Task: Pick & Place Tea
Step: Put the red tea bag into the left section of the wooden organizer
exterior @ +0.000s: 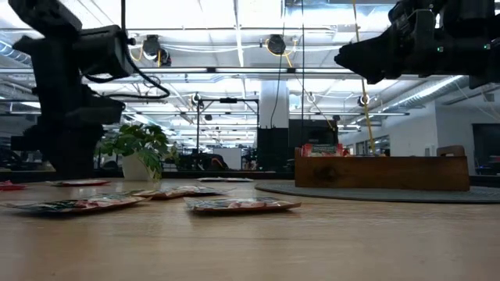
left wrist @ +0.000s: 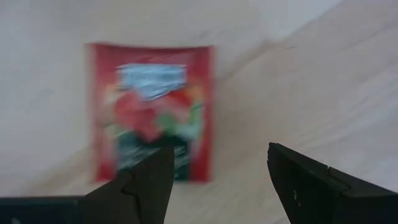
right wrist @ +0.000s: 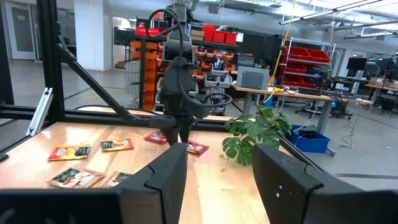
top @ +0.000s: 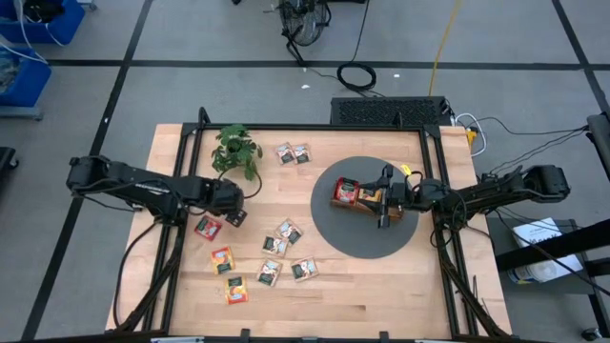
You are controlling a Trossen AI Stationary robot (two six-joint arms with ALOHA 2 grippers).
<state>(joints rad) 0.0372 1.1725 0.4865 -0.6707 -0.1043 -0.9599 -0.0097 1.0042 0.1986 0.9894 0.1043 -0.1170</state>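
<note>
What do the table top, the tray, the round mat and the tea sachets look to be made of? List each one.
Table top: light wood, visible plank seams, matte.
Tray: brown wood, darker and smooth-sided.
Round mat: dark grey, flat and dull; rubber or felt, cannot tell which.
Tea sachets, such as the red one under the left hand: printed paper or foil-lined paper, thin, lying almost flat; finish unclear.

Bright even overhead strip lighting, glary ceiling, blurred red sachet [left wrist: 151, 112] under the wrist camera.

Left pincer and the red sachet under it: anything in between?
Nothing. In the left wrist view the left pincer stands open above the red sachet, with only bare table around it.
</note>
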